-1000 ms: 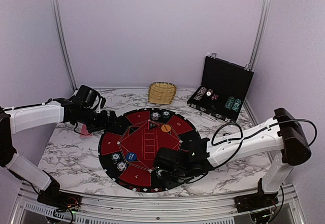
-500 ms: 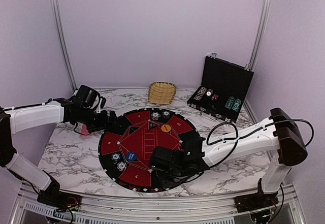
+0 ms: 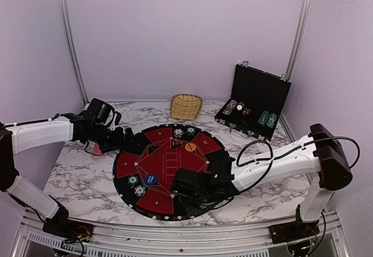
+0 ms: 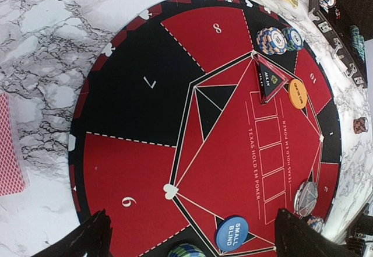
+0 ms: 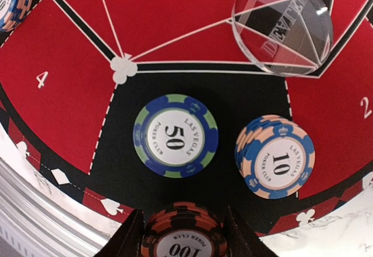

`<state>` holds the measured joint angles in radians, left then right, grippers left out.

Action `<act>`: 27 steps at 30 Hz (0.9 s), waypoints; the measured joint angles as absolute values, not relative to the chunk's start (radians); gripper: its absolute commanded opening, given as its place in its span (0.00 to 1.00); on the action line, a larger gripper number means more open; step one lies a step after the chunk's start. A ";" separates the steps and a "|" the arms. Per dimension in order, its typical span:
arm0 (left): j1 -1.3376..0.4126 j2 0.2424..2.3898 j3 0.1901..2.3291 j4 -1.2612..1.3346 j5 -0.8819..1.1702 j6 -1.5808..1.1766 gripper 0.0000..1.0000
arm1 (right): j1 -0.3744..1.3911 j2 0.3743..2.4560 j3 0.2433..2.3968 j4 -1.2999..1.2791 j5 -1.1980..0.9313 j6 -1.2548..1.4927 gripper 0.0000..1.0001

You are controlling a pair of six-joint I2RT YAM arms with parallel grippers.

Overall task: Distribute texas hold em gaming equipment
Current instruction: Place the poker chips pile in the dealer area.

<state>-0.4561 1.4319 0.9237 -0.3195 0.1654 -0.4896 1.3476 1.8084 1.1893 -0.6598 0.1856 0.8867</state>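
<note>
At the near black segment of the Texas Hold Em mat [image 3: 129, 165], between seats 4 and 2: grips a stack of 100 chips [image 5: 183, 239] with the right gripper [image 5: 182, 215], jaws pressed to both sides. Sits beside a 50 chip [image 5: 175, 136] and a stack of 10 chips [image 5: 274, 164], apart from both. Hangs the left gripper [image 4: 191, 228] spread wide and empty over the mat's left rim, near the small blind button [image 4: 231, 232]; red-backed cards [image 4: 11, 146] on the marble tabletop [image 4: 41, 30] outside the rim. Judged step: setting down this seat's third denomination. Calls next for spreading the jaws and lifting straight clear without nudging the neighbours.
</note>
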 measured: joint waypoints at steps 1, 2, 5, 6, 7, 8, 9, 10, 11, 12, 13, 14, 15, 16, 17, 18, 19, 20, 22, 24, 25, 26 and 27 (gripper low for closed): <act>-0.456 1.432 0.922 -0.319 0.167 -0.489 0.99 | 1.348 1.808 1.191 -0.660 0.186 0.887 0.46; -0.456 1.432 0.921 -0.319 0.168 -0.490 0.99 | 1.348 1.808 1.195 -0.661 0.186 0.887 0.47; -0.456 1.432 0.915 -0.319 0.168 -0.489 0.99 | 1.348 1.808 1.200 -0.660 0.187 0.887 0.48; -0.456 1.432 0.913 -0.319 0.168 -0.489 0.99 | 1.348 1.808 1.200 -0.660 0.187 0.887 0.48; -0.456 1.432 0.913 -0.319 0.168 -0.490 0.99 | 1.348 1.808 1.200 -0.661 0.187 0.887 0.48; -0.456 1.432 0.913 -0.319 0.168 -0.490 0.99 | 1.348 1.808 1.200 -0.661 0.187 0.887 0.48; -0.456 1.432 0.913 -0.319 0.168 -0.490 0.99 | 1.348 1.808 1.200 -0.661 0.188 0.887 0.48; -0.456 1.432 0.913 -0.319 0.169 -0.490 0.99 | 1.348 1.808 1.200 -0.661 0.189 0.887 0.48; -0.456 1.432 0.913 -0.319 0.169 -0.490 0.99 | 1.348 1.808 1.200 -0.663 0.189 0.887 0.48; -0.456 1.432 0.913 -0.319 0.171 -0.490 0.99 | 1.348 1.808 1.200 -0.665 0.190 0.887 0.48; -0.456 1.432 0.913 -0.319 0.173 -0.490 0.99 | 1.348 1.808 1.200 -0.668 0.192 0.887 0.48; -0.456 1.432 0.913 -0.319 0.175 -0.490 0.99 | 1.348 1.808 1.200 -0.671 0.194 0.887 0.48; -0.456 1.432 0.912 -0.319 0.175 -0.490 0.99 | 1.348 1.808 1.200 -0.673 0.194 0.887 0.48; -0.456 1.431 0.912 -0.319 0.175 -0.490 0.99 | 1.348 1.808 1.201 -0.675 0.195 0.887 0.48; -0.456 1.431 0.912 -0.319 0.175 -0.490 0.99 | 1.348 1.808 1.202 -0.680 0.197 0.887 0.49; -0.456 1.431 0.912 -0.319 0.175 -0.490 0.99 | 1.348 1.808 1.206 -0.686 0.198 0.887 0.49; -0.456 1.431 0.912 -0.319 0.176 -0.490 0.99 | 1.348 1.807 1.212 -0.693 0.202 0.886 0.49; -0.456 1.431 0.912 -0.319 0.176 -0.490 0.99 | 1.348 1.805 1.220 -0.702 0.208 0.886 0.50; -0.456 1.431 0.912 -0.319 0.176 -0.490 0.99 | 1.348 1.798 1.242 -0.720 0.220 0.882 0.50; -0.456 1.431 0.912 -0.319 0.176 -0.490 0.99 | 1.343 1.784 1.254 -0.724 0.230 0.877 0.50; -0.456 1.431 0.912 -0.319 0.176 -0.490 0.99 | 1.338 1.770 1.254 -0.725 0.232 0.871 0.50; -0.456 1.431 0.912 -0.319 0.176 -0.490 0.99 | 1.333 1.756 1.254 -0.729 0.234 0.865 0.50; -0.456 1.431 0.912 -0.319 0.176 -0.490 0.99 | 1.322 1.739 1.254 -0.734 0.236 0.860 0.50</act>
